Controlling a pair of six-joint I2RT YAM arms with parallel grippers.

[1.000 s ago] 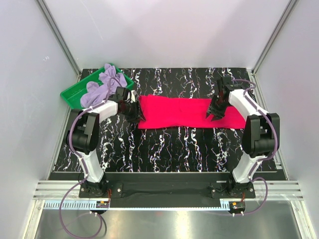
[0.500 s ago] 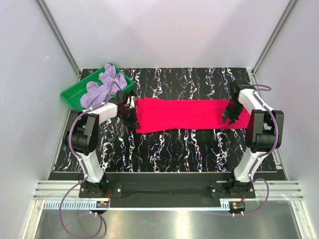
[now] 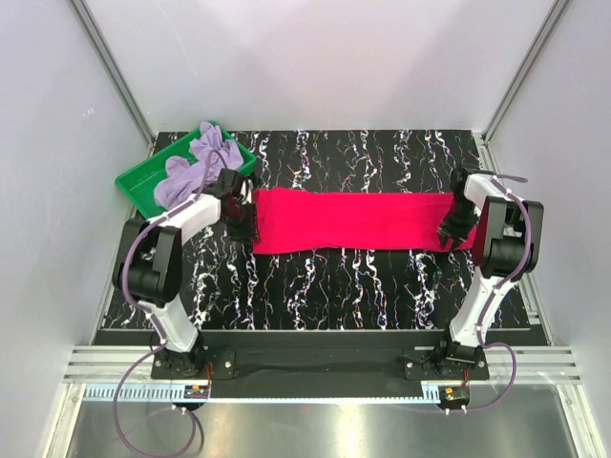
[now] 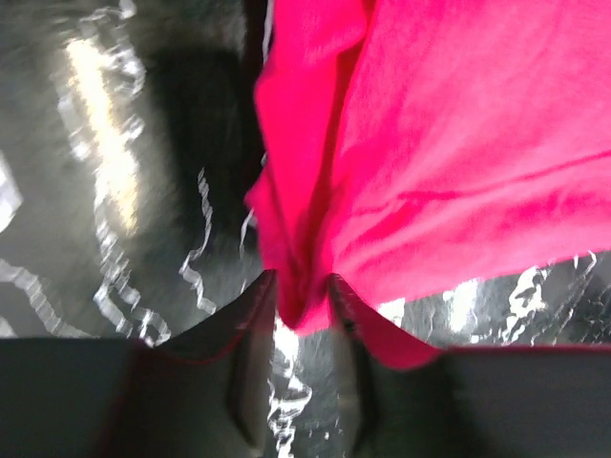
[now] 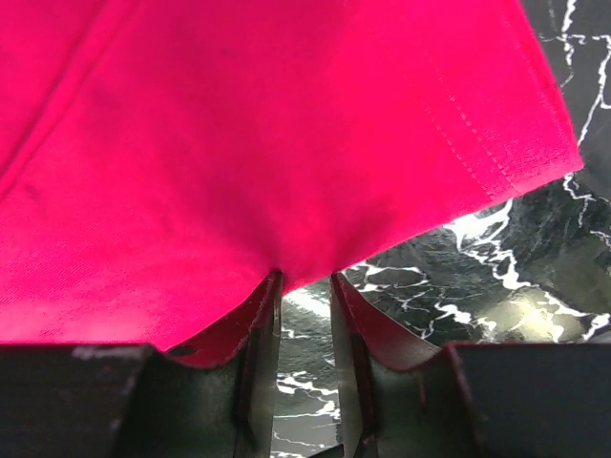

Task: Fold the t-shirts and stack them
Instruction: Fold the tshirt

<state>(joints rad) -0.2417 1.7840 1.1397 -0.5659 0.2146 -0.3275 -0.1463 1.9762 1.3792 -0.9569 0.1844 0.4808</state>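
The crimson t-shirt (image 3: 353,219) lies stretched as a long folded band across the black marbled table. My left gripper (image 3: 241,222) is part open at its left end; the left wrist view shows the cloth (image 4: 449,143) bunched between the fingers. My right gripper (image 3: 449,230) is part open near its right end, where the cloth's edge is at the fingertips. The lavender t-shirt (image 3: 196,167) lies crumpled in the green tray, apart from both grippers.
The green plastic tray (image 3: 138,183) sits at the table's far left corner, close behind the left gripper. White walls and aluminium posts close in the table. Bare marbled tabletop (image 3: 334,286) lies in front of the red shirt.
Both grippers have moved outward, the left one left and the right one right. The red shirt has been pulled longer and tauter between them.
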